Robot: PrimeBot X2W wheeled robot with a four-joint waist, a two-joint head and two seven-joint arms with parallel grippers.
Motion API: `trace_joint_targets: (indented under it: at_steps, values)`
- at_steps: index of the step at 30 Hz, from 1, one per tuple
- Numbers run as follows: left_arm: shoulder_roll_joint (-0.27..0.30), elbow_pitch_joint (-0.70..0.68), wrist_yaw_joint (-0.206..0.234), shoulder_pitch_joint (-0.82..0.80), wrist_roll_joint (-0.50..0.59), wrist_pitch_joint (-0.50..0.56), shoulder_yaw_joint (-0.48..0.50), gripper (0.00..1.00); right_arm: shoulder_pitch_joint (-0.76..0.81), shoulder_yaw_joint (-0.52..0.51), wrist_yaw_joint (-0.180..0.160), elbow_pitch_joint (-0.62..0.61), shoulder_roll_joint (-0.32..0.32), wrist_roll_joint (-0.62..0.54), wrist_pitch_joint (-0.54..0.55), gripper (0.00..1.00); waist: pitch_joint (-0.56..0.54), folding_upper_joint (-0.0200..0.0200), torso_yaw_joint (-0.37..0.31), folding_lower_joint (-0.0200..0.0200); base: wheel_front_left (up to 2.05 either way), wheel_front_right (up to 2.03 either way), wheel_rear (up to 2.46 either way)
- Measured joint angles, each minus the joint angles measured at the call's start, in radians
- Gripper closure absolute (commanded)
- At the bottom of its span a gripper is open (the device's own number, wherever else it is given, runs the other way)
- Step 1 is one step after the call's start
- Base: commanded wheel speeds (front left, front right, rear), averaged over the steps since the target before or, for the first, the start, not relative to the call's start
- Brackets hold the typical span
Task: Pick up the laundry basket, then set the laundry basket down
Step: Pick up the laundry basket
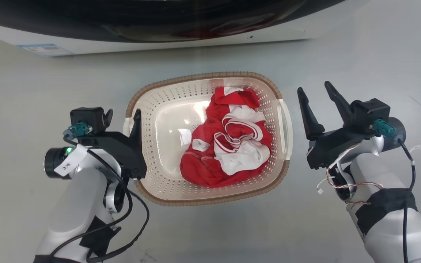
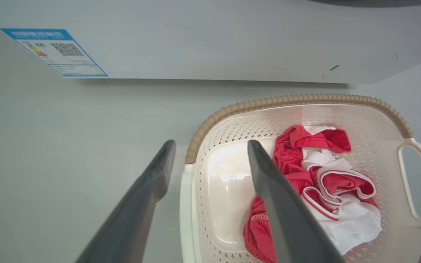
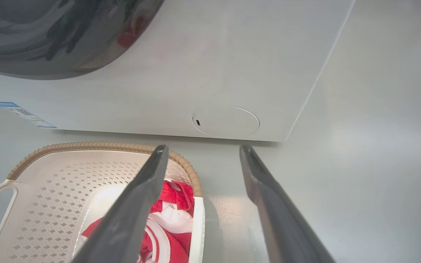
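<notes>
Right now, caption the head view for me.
Open left gripper and open right gripper flank the laundry basket of red-and-white clothing before the washing machine.

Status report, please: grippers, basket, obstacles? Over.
Left gripper open, fingers astride left handle. Right gripper open beside right handle. Laundry basket on floor, not gripped. Washing machine close behind.

This is a laundry area. A white front-loading washing machine [image 1: 97, 43] with a dark glass door [image 1: 159, 14] and a blue energy label [image 1: 45, 49] stands just beyond the fingertips of the left gripper [image 1: 122, 114] and the right gripper [image 1: 314, 87], on a bare pale grey floor [image 1: 31, 87]. Between the two sits a laundry basket [image 1: 203, 77] of red-and-white clothes [image 1: 225, 146].
</notes>
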Motion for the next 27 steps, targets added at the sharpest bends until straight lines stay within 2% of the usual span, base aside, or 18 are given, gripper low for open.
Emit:
trace_joint_targets:
  at_steps: [11, 27]
  values:
    - [-0.005, 0.142, -0.026, -0.030, -0.015, 0.009, 0.001, 0.00, -0.054, 0.025, 0.003, 0.119, 0.023, 0.003, 0.000, 0.00, 0.070, -0.0001, -0.009, -0.0001, 0.00, 0.00, 0.00]
    - [-0.022, 0.272, -0.053, -0.128, -0.016, -0.011, -0.001, 0.00, -0.123, 0.064, 0.010, 0.250, 0.038, 0.020, 0.000, 0.00, 0.175, -0.0001, -0.001, -0.0001, 0.00, 0.00, 0.00]
